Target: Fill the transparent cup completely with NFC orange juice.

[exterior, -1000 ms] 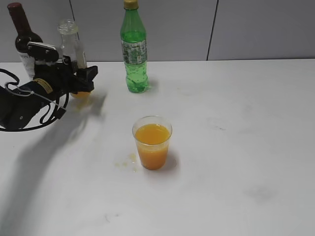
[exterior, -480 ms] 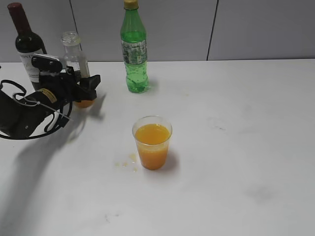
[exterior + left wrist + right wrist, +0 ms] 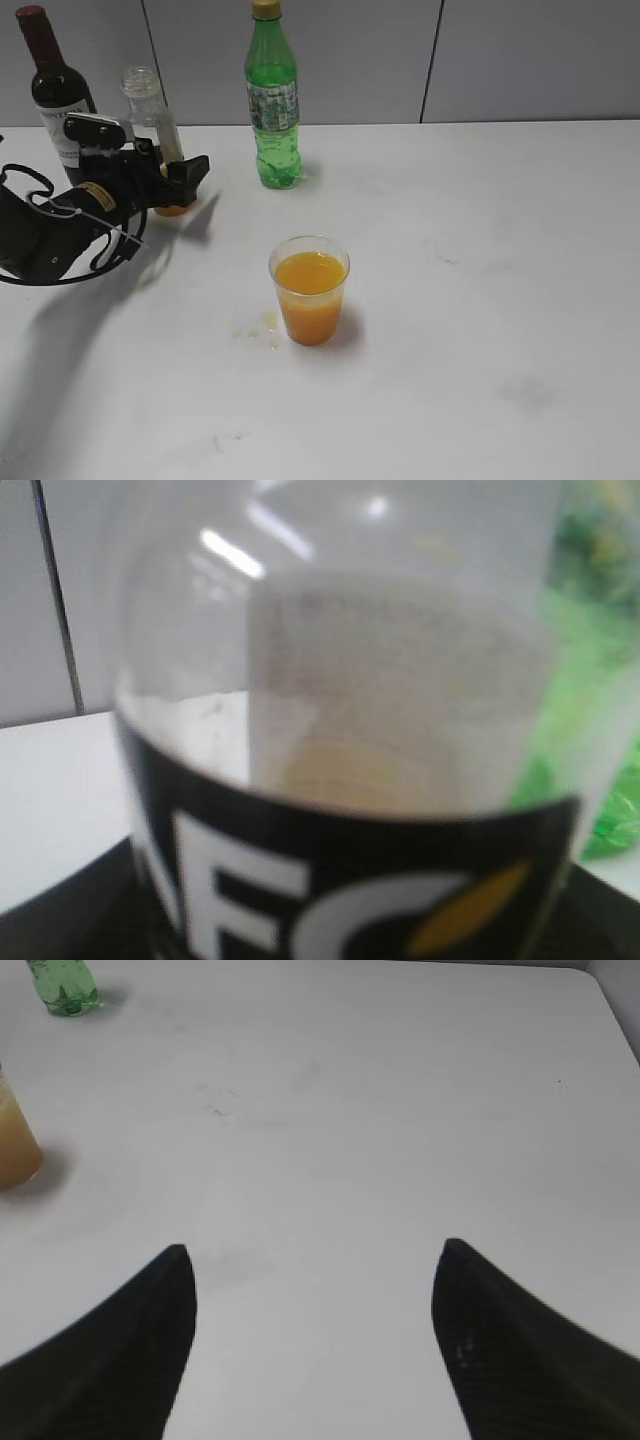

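The transparent cup (image 3: 309, 290) stands mid-table, holding cloudy NFC orange juice up to a little below its rim; its side also shows at the left edge of the right wrist view (image 3: 14, 1150). The nearly empty NFC bottle (image 3: 150, 105) stands upright at the back left, its black label across the lower part of the left wrist view (image 3: 340, 880). My left gripper (image 3: 165, 168) sits around the bottle's lower body. Its fingers are open and do not grip the bottle. My right gripper (image 3: 315, 1255) hangs open over bare table, to the right of the cup.
A green soda bottle (image 3: 272, 100) stands behind the cup. A dark wine bottle (image 3: 55, 90) stands just behind the left arm. Small orange drips (image 3: 262, 325) lie on the white table (image 3: 480, 300) left of the cup.
The left arm has shifted slightly down, and the NFC bottle has gone from slightly tilted to upright. The gripper's near finger has edged a little right. The right gripper has not moved.
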